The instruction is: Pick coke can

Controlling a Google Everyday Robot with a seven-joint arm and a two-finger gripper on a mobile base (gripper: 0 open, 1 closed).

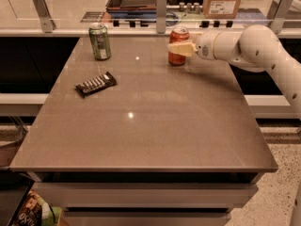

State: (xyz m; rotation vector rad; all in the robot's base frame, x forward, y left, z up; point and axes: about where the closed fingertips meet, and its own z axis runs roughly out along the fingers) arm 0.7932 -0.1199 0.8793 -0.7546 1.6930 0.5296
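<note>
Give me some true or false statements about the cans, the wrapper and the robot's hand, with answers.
1. The hand is at the coke can. True.
2. The green can lies on its side. False: it stands upright.
3. The candy bar wrapper lies nearer the green can than the coke can. True.
4. The coke can stands by the near edge of the table. False: it stands by the far edge.

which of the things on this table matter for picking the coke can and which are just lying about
For the job:
coke can, upright at the table's far edge
claw, level with the coke can and right against it

Just lying about:
green can, upright at the far left
candy bar wrapper, flat on the left
</note>
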